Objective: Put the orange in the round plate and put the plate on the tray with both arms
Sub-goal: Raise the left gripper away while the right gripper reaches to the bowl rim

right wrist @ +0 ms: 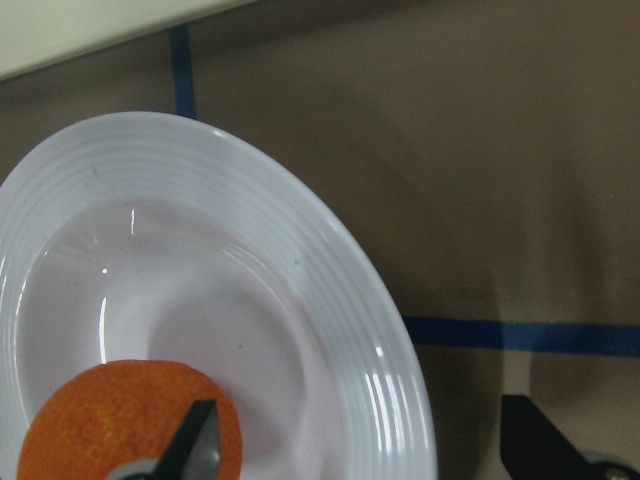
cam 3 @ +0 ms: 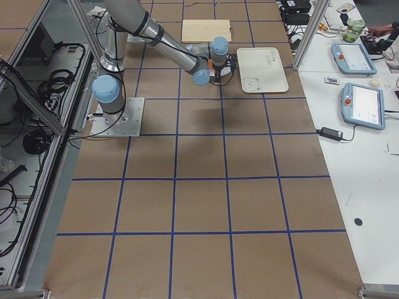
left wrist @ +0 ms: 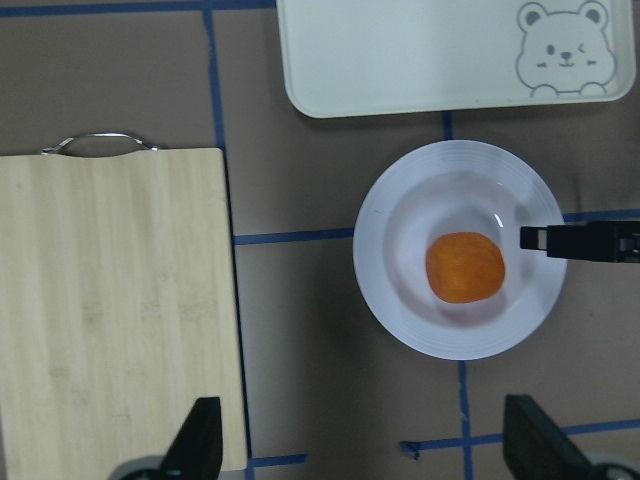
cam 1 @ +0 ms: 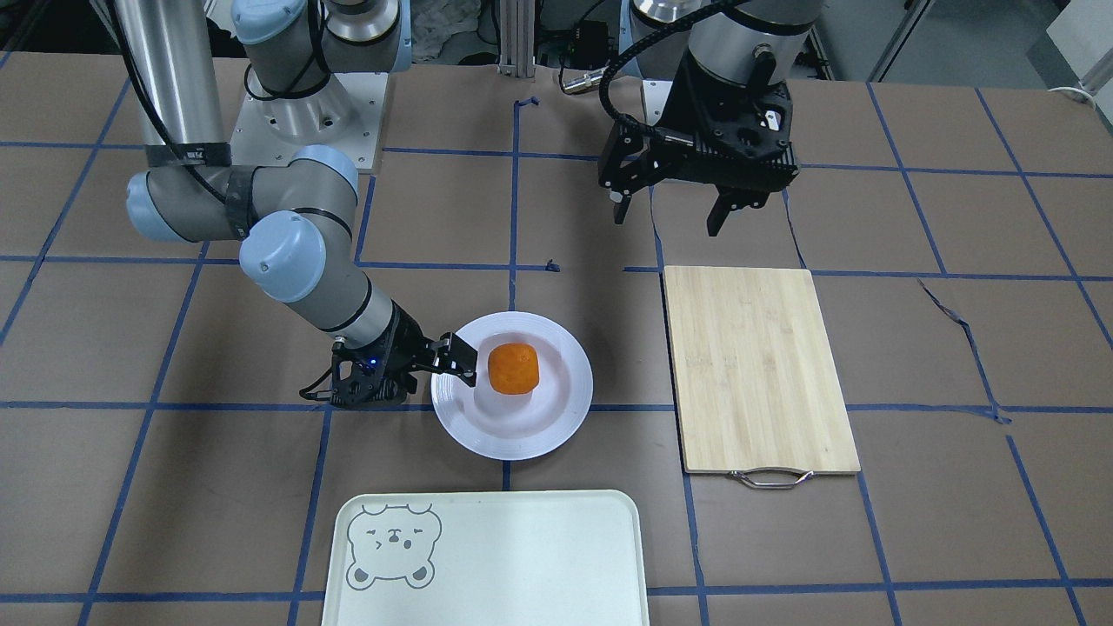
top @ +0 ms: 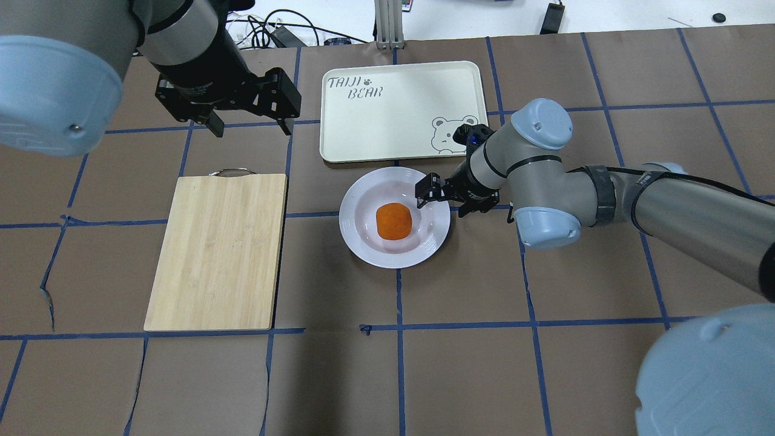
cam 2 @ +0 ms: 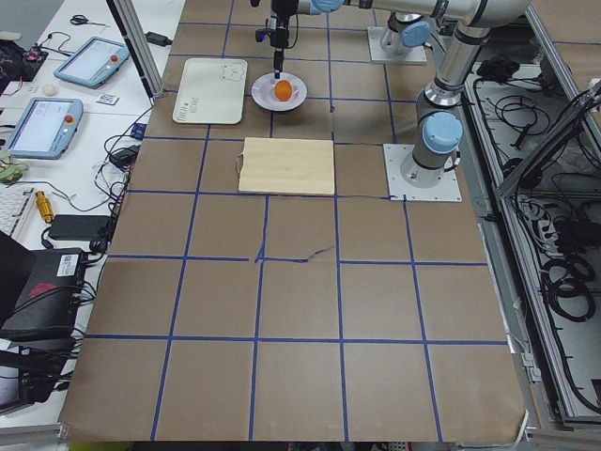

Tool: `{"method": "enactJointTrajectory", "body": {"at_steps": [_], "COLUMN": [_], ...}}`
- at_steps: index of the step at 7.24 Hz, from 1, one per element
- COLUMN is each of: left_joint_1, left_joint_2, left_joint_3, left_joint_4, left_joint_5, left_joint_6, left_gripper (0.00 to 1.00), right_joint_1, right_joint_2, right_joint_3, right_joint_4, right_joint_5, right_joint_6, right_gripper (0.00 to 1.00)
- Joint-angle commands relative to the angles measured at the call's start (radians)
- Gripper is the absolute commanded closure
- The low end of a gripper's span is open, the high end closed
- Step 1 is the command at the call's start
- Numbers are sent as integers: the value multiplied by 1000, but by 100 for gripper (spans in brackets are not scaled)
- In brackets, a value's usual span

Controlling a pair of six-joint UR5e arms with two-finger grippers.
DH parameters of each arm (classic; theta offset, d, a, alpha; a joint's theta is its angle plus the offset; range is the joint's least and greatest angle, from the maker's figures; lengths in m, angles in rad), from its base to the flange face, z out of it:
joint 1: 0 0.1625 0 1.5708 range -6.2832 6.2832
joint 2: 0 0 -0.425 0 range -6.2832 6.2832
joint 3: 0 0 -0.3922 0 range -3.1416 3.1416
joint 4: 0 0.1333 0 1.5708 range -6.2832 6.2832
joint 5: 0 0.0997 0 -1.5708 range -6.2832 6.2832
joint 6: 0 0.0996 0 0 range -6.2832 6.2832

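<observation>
The orange (cam 1: pixel 513 367) lies in the sunken centre of the white round plate (cam 1: pixel 522 439), which rests on the table just short of the cream tray (cam 1: pixel 522 556) with the bear face. My right gripper (cam 1: pixel 454 372) is low at the plate's edge and open. In the right wrist view one finger (right wrist: pixel 190 445) is over the plate by the orange (right wrist: pixel 130 420) and the other finger (right wrist: pixel 535 445) is outside the rim (right wrist: pixel 330 300). My left gripper (top: pixel 249 128) hangs open and empty, high above the table, beyond the cutting board.
A wooden cutting board (top: pixel 218 248) with a metal handle lies beside the plate (top: pixel 363 248), on the left arm's side. The tray (top: pixel 393 121) holds nothing. Blue tape lines cross the brown table cover.
</observation>
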Motion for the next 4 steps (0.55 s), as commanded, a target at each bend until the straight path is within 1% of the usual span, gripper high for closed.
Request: {"method": "enactJointTrajectory", "body": {"at_steps": [1, 3, 4], "left_joint_1": [24, 23, 23], "left_joint_2": [2, 6, 9], "left_joint_3": [-16, -25, -30], "left_joint_4": [25, 21, 21], "left_joint_5": [-11, -25, -37], "left_joint_6": [10, 19, 21], "left_gripper": [0, 0, 0], "right_joint_1": [11, 12, 12], "right_joint_2": [15, 17, 17], "right_joint_3": [2, 11, 17], "right_joint_4": [-42, -39, -40], "right_joint_5": [4, -2, -2], "right_joint_6": [4, 7, 7], "right_gripper": [0, 0, 4]}}
